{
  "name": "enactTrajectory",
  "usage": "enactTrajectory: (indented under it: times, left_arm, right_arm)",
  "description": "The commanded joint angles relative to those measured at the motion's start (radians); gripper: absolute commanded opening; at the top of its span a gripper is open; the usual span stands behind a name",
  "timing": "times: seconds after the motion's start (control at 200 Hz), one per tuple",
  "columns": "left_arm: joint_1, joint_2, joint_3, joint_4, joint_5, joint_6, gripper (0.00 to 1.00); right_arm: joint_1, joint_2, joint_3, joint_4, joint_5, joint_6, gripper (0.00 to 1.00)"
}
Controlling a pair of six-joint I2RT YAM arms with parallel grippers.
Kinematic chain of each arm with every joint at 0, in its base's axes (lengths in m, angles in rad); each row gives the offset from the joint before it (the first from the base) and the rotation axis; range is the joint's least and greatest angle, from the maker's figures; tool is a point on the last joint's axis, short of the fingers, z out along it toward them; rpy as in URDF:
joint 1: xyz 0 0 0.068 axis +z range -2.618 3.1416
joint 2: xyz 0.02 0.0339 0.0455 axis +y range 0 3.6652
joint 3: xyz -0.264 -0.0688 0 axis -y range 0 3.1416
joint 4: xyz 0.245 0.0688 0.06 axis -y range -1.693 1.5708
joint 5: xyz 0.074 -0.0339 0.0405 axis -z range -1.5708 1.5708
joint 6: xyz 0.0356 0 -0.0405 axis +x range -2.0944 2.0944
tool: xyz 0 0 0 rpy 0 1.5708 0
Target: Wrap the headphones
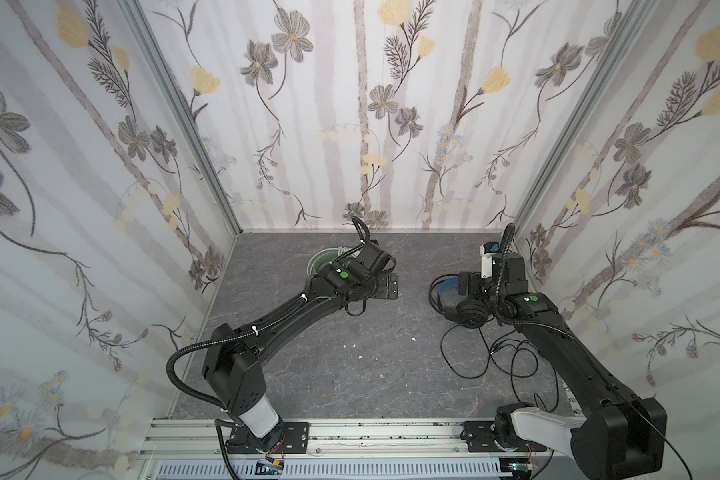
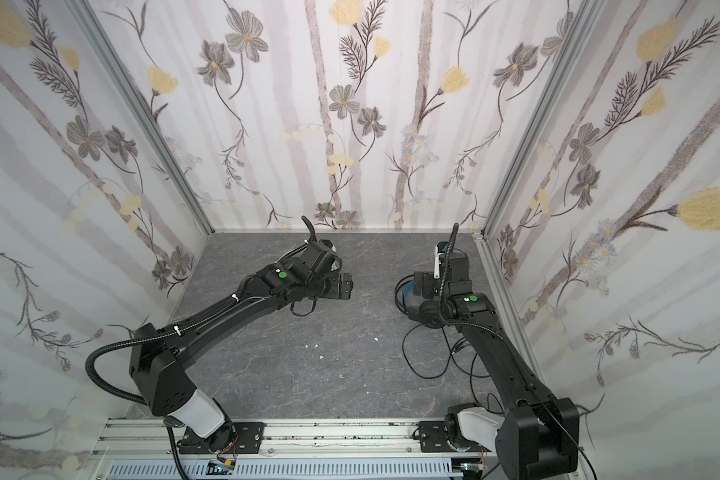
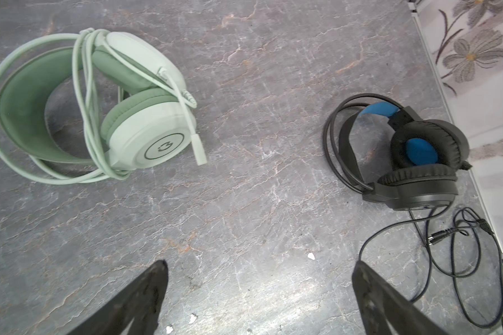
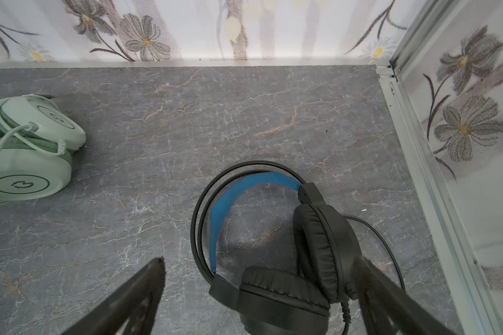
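- Left wrist view: the left jaws stand spread wide with only bare grey marbled surface between them; they grasp nothing.
- Same view: the mint green headset lies on its side, ear cups folded together. Its whitish cable is looped several times around the headband and cups.
- In a top view only a sliver of the mint green headset shows, toward the back wall; the left arm's wrist hides the rest.
- The black headset lies well apart from the mint one, close to the right-hand wall, with its blue inner headband facing up.
- Both top views show the black headset directly under the right arm's wrist.
- Its thin black cable is unwound and sprawls in loose loops on the surface, on the near side of the headset.
- Right wrist view: the right jaws are released and wide apart, with one black ear cup lying between them. One finger overlaps the cup in the picture, and I cannot tell whether it touches.
- A few small white specks lie on the surface between the arms.
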Motion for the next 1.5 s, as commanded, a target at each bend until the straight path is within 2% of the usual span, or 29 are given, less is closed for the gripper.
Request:
enactTrajectory:
  times: [0.0,0.21,0.41,0.749,0.929,1.494]
  left_arm:
    - [-0.006,-0.001,0.002,0.031,0.002,0.005,1.0]
    - [-0.006,-0.001,-0.013,0.038,0.01,0.01,1.0]
    - [-0.004,0.014,-0.01,0.052,0.023,-0.002,1.0]
    - [0.046,-0.03,-0.067,0.064,0.031,-0.059,1.0]
    - [0.081,-0.095,-0.116,0.082,0.028,-0.064,1.0]
    - [0.161,-0.212,-0.174,0.109,0.024,-0.128,1.0]
  right_arm:
    - [-0.03,0.018,-0.004,0.0,-0.044,0.033,1.0]
    - [-0.065,0.061,-0.001,0.007,-0.055,0.022,1.0]
    - [-0.068,0.167,0.044,0.014,-0.099,0.0,1.0]
    - [0.044,0.413,0.178,0.026,-0.155,0.036,0.99]
    - [0.075,0.48,0.156,0.087,-0.178,0.119,0.99]
    - [0.196,0.652,0.169,0.131,-0.205,0.16,0.91]
